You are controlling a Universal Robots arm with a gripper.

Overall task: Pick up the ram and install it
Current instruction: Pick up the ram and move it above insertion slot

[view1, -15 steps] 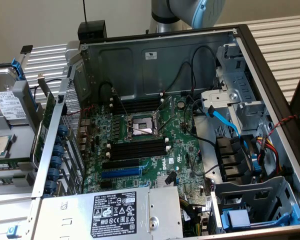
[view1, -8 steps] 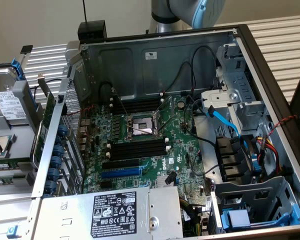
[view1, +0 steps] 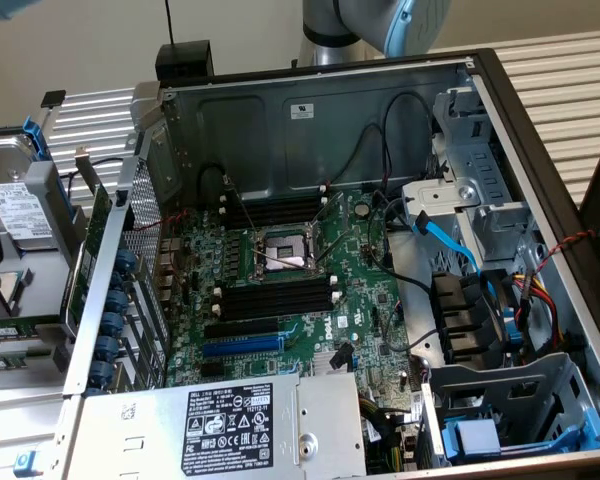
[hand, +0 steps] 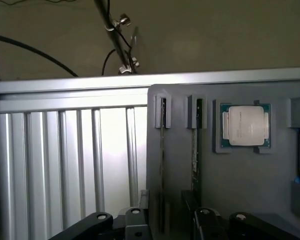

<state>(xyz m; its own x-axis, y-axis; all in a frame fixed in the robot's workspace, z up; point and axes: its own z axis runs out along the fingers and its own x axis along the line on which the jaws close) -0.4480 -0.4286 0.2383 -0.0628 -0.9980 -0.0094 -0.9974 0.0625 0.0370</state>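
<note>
End effector (hand: pixel 167 227) spread wide, gripping nothing, poised over gray holder (hand: pixel 240 180). Ram (hand: pixel 162 150) stands on edge in a holder slot; second stick (hand: pixel 195 150) just beside it, processor (hand: pixel 245 125) in a nearby recess. Open computer case (view1: pixel 280 120) with motherboard (view1: pixel 365 290) at centre of exterior view.

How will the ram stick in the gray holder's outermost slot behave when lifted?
Likely stiff: the ram shows as a straight thin edge along its slot. Probably light, being so thin. Held on edge in the gray holder, it may bind or tip if pulled crooked.
</note>
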